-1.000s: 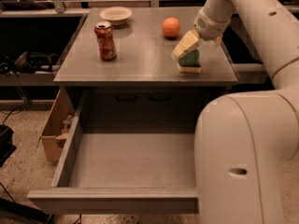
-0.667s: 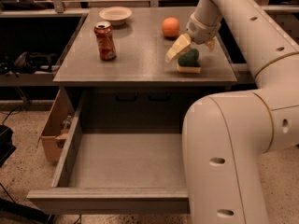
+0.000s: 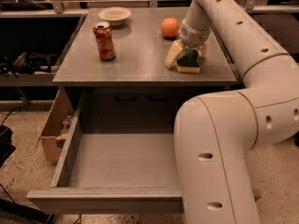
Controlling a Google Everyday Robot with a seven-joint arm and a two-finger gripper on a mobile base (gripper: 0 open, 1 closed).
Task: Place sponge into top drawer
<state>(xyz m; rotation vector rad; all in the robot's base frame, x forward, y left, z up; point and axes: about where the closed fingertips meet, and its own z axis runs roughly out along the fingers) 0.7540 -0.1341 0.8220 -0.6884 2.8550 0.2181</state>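
The sponge [image 3: 189, 68] is found on the tabletop [image 3: 135, 55] near the right edge, toward the front corner, with the pincer [image 3: 186, 59] positioned over it. It is not clenched yet. If lifted on a loose hold, the sponge may be dropped short of the open top drawer [image 3: 103, 197].

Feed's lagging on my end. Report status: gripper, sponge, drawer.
Gripper down over sponge, right side of table. Sponge resting on table, not lifted. Top drawer open below. Orange close behind; can and bowl off left.
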